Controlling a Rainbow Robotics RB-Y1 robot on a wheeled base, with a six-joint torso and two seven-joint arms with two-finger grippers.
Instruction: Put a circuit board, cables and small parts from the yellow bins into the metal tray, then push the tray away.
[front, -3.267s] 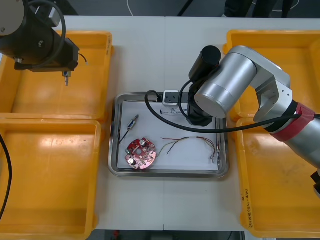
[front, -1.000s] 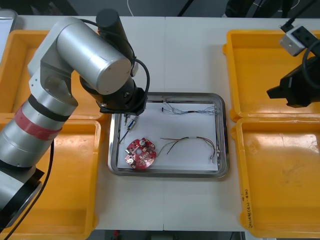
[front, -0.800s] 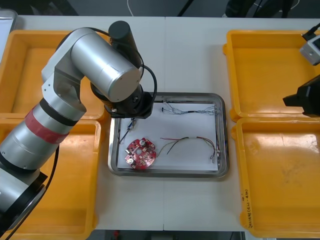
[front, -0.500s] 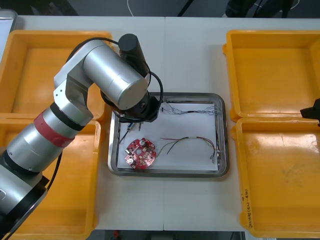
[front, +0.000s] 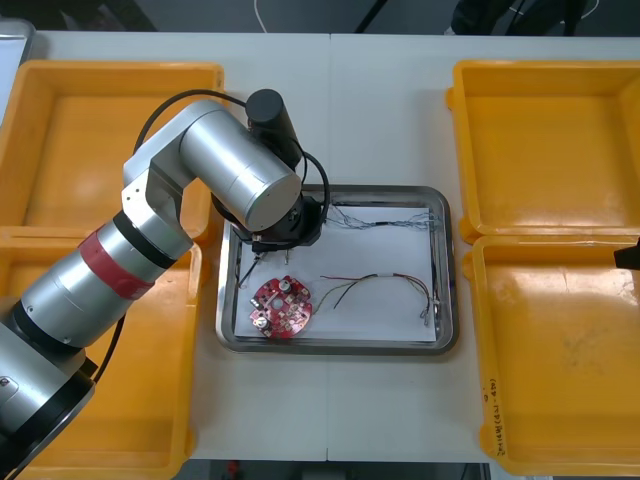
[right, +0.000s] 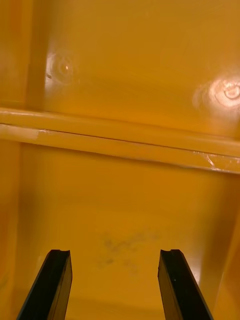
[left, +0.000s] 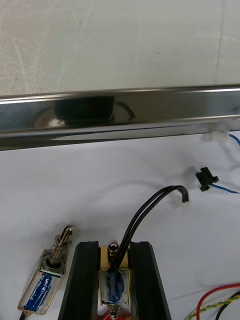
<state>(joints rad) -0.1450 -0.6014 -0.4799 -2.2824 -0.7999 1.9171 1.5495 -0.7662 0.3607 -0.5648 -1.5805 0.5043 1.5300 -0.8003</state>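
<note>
My left gripper (front: 285, 252) hangs low over the far left part of the metal tray (front: 340, 345), shut on a small metal part (left: 114, 286) with blue wrap and a black cable (left: 150, 207) looping off it. A second small metal part (left: 47, 279) lies on the tray's white inside, just beside the fingers (left: 84, 270). The red circuit board (front: 281, 305), the red and yellow cable (front: 385, 283) and the blue and white cable (front: 385, 220) lie in the tray. My right gripper (right: 115, 257) stands open over a yellow bin (right: 125, 190), with nothing between its fingers.
Two yellow bins (front: 110, 130) (front: 100, 350) flank the tray on the left and two (front: 545, 130) (front: 560, 350) on the right. The tray's shiny far rim (left: 120, 117) runs just beyond the left fingers, with bare table behind it.
The left arm has swung rightward and lower over the tray, still gripping the small part. The right arm has drawn back to the view's right edge.
</note>
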